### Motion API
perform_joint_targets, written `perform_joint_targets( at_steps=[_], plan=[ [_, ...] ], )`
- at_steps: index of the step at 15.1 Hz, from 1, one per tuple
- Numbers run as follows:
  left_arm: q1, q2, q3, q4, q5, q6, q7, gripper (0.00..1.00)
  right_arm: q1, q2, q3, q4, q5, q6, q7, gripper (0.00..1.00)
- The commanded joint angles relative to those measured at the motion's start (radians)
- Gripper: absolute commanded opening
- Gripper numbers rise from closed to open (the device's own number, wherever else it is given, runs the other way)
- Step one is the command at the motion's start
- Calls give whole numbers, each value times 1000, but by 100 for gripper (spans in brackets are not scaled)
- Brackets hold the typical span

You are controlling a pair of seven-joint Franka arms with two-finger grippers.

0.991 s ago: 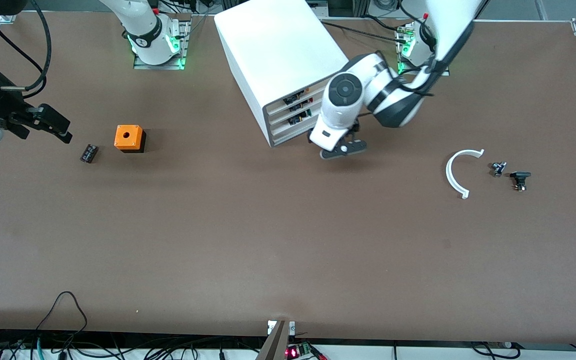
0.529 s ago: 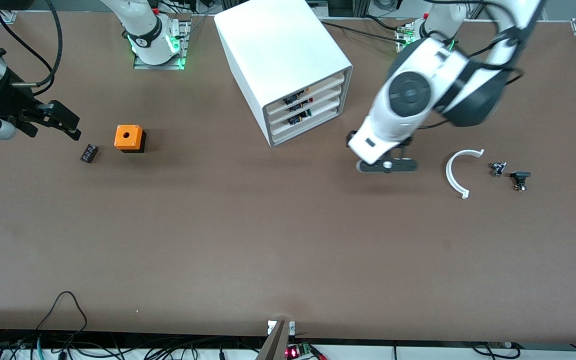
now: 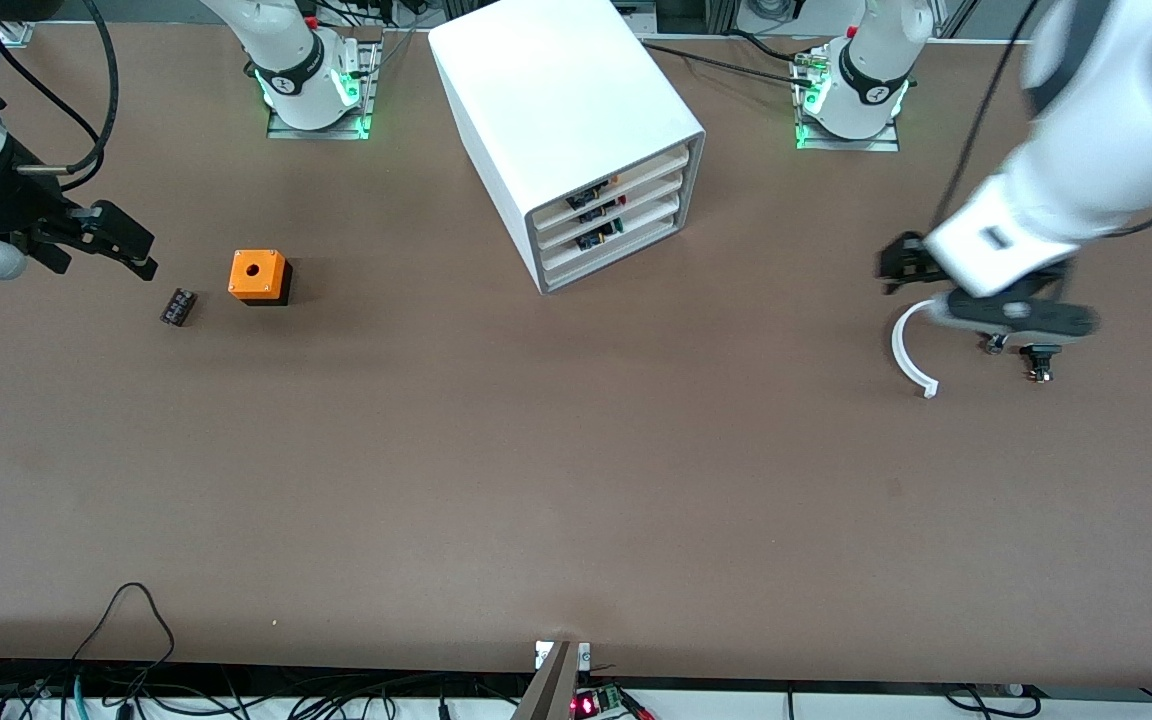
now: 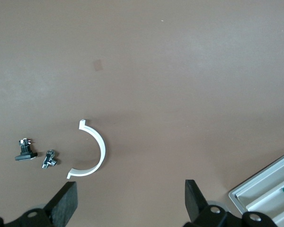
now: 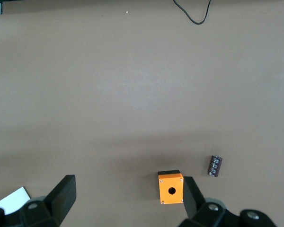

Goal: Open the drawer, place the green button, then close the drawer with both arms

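Left gripper (image 4: pixel 128 203) hangs wide open and empty above the white arc clip (image 3: pixel 908 352). Right gripper (image 5: pixel 128 198), open and empty, waits at 9 o'clock from the orange cube (image 3: pixel 258 275).

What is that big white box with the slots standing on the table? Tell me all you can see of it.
The cabinet is a large white boxy case, plastic by its look, standing on the brown table between the two arms' bases, turned at an angle. Its front holds four shallow white drawers stacked one above another; small dark parts show in some. Neither gripper touches it.
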Motion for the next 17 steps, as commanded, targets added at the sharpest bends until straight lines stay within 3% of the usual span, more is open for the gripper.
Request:
perform_joint_targets(
  at_steps=[1,5,8,17],
  plan=[
    [-57,-158,118,-202,-66,154,74,100,12,-8,-13,11,-3,-44,-50,100],
    [-124,-189,248,-245,-64,168,85,100,14,-10,-11,12,0,-61,-61,100],
    [-121,-185,243,-215,-60,79,82,100,12,-8,-11,12,-2,-62,-64,100],
    [-124,-182,216,-199,-20,64,70,100,14,-3,-8,12,-6,-53,-66,100]
  ],
)
